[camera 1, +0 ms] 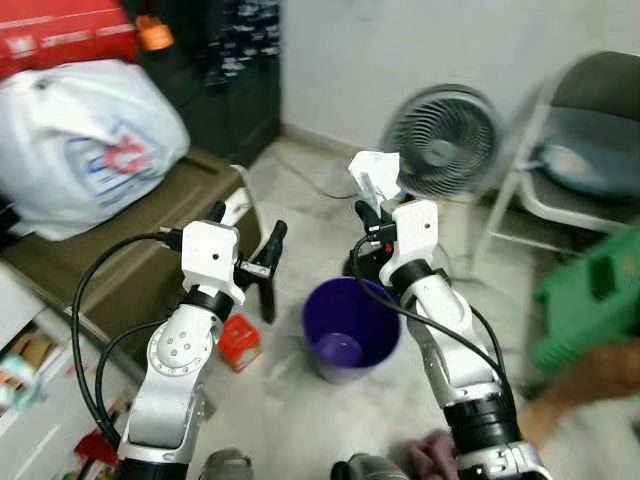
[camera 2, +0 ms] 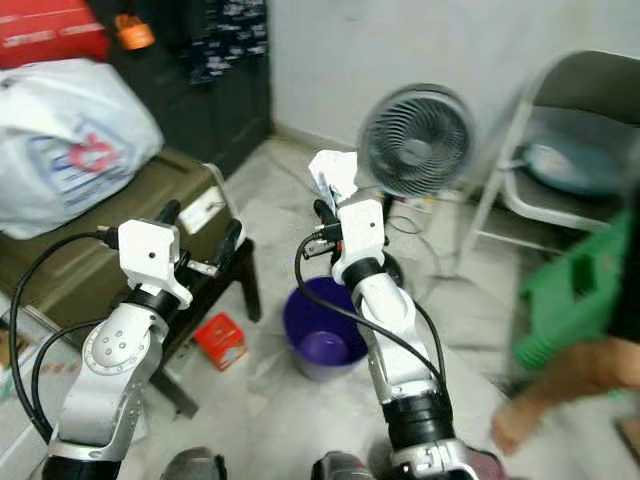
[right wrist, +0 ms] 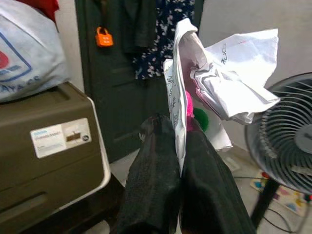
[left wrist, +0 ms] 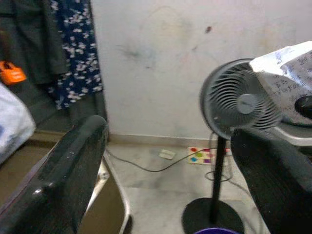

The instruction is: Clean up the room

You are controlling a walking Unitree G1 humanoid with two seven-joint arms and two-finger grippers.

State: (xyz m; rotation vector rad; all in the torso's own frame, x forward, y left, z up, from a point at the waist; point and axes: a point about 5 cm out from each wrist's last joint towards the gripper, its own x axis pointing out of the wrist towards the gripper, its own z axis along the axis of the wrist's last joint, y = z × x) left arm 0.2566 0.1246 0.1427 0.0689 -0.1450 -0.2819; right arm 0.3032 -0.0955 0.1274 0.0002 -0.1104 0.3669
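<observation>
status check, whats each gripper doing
Right gripper shut on crumpled paper, above purple bin. Left gripper open, empty. Nothing blocking the bin.

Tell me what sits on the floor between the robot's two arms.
In the left eye view, a purple bin stands on the floor between the arms, below the right gripper holding crumpled paper. A small red box lies beside it, near the left arm.

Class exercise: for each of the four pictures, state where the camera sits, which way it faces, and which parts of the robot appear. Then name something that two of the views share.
Left eye: on the head, looking down at purple bin; both arms.
Right eye: same scene; right gripper raised above it.
Left wrist: along open left gripper toward standing fan.
Right wrist: along fingers shut on crumpled paper.
Shared: both wrist views show fan and paper.
</observation>
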